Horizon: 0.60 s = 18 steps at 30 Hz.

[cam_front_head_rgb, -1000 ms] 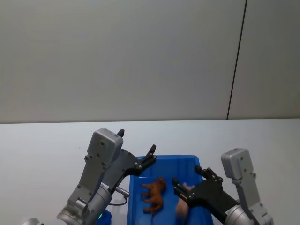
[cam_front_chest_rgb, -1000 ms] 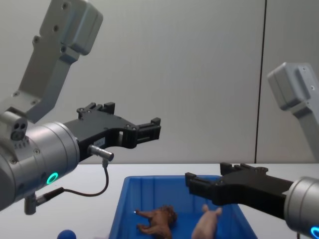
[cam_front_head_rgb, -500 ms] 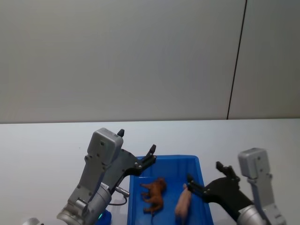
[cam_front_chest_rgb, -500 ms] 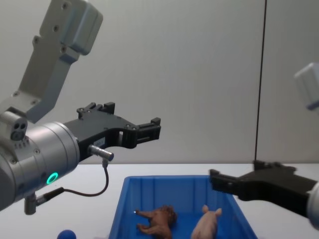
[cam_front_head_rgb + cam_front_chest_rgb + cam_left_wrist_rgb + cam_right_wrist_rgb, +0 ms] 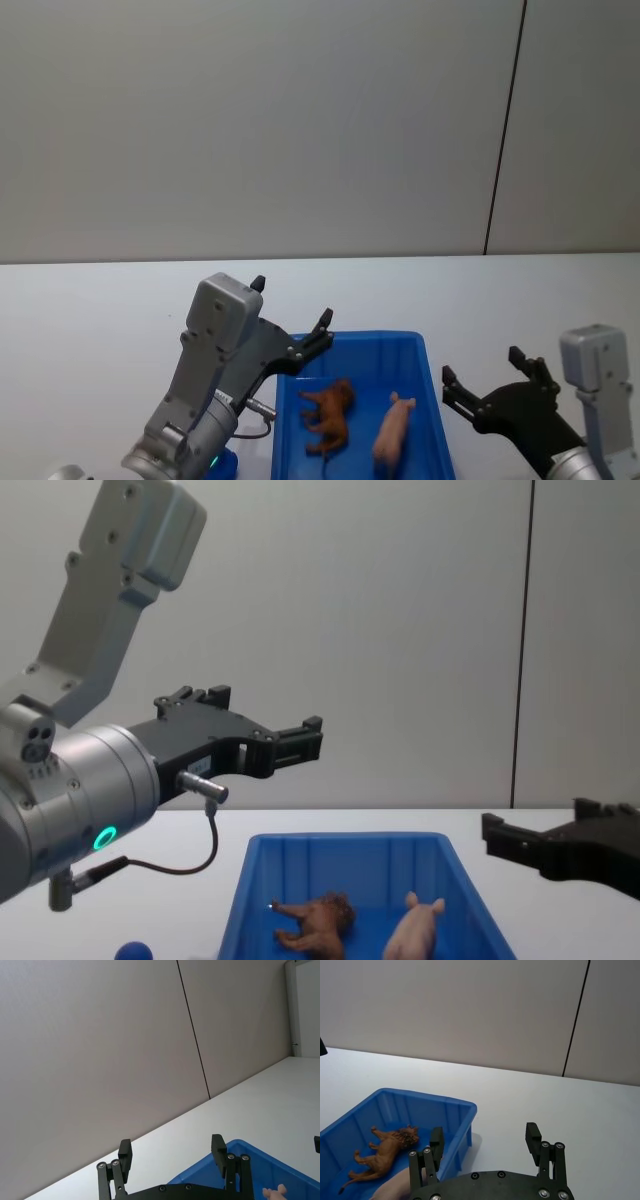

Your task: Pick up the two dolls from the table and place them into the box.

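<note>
Now both dolls lie in the box, and both claws are empty.
Side by side on the floor of the blue box (image 5: pixel 370 338), which sits on the table (image 5: pixel 100 300), rest the brown doll (image 5: pixel 328 415) and the pink pig (image 5: pixel 393 435). Just beside the right wall hangs the right gripper (image 5: pixel 483 368), fingers spread. Over the back left corner hovers the left gripper (image 5: pixel 171 1146), also spread. Probably best to pull both arms away high, clear of the rim.

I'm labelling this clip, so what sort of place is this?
Probably a robot test bench in a lab: a white table before a bare panelled wall, and a blue box holding a brown doll and a pig doll, with the left pincer and right pincer open near it.
</note>
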Motion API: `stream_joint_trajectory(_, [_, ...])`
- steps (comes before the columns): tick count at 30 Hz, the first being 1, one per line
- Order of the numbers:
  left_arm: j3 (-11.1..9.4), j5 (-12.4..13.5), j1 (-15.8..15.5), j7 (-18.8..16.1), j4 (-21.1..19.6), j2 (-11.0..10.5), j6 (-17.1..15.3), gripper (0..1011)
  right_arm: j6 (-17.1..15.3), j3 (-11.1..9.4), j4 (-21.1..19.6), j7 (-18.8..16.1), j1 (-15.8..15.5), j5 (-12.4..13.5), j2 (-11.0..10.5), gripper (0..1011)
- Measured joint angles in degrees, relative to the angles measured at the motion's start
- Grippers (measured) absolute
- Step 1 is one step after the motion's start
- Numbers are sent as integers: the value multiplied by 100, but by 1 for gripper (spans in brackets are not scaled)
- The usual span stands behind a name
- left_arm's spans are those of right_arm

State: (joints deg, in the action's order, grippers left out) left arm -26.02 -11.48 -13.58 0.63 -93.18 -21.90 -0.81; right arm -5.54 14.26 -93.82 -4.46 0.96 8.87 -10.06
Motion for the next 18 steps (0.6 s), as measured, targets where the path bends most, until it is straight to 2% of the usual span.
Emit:
stream_joint_trajectory(8, [16, -48, 64, -46, -68, -44, -126, 1001, 35, -37, -72, 95, -76, 42, -51, 1001])
stream_joint_trajectory(18, [78, -297, 334, -377, -342, -219, -589, 1001, 58, -61, -119, 160, -128, 72, -85, 1001])
